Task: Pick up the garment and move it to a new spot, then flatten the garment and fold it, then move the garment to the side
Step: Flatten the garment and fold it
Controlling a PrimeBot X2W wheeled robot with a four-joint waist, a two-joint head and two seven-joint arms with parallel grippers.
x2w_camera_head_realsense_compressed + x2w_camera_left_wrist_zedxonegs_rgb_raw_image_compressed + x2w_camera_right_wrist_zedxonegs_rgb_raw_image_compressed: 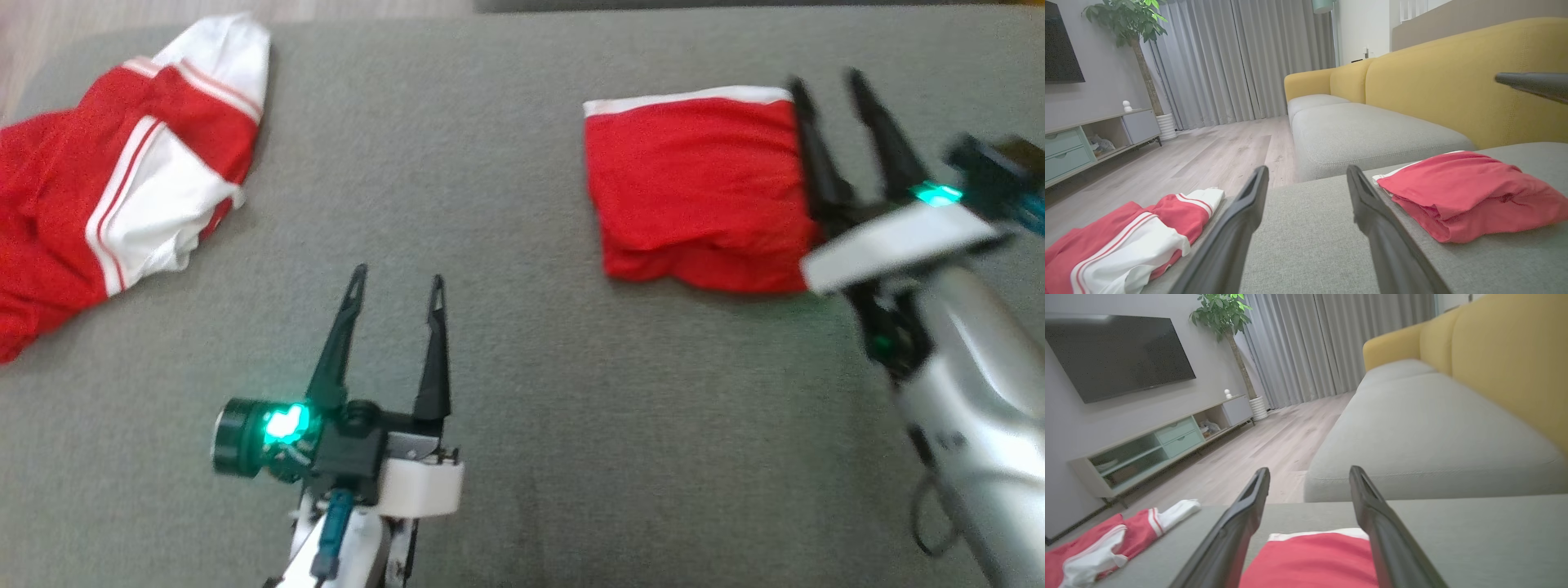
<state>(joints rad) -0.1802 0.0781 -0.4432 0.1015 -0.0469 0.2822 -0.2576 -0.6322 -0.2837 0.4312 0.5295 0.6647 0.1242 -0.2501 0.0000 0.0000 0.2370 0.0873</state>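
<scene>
Now both grippers spread: right gripper (826, 80) at the folded garment's (694, 188) edge, left gripper (398, 274) well apart.
Risk: snagging the cloth on withdrawal would drag it and undo the fold.

This is a home living room. A yellow sofa (1453, 81), wall television (1118, 351), curtains (1241, 61) and potted plant (1133, 24) show it.

Right hand (1308, 473) with fingers spread wide, folded red garment (1310, 559) on grey cushion (1474, 539) seen between them, crumpled red-and-white garment (1114, 543) at lower left, yellow sofa (1494, 355), wall television (1118, 351) beyond
</scene>
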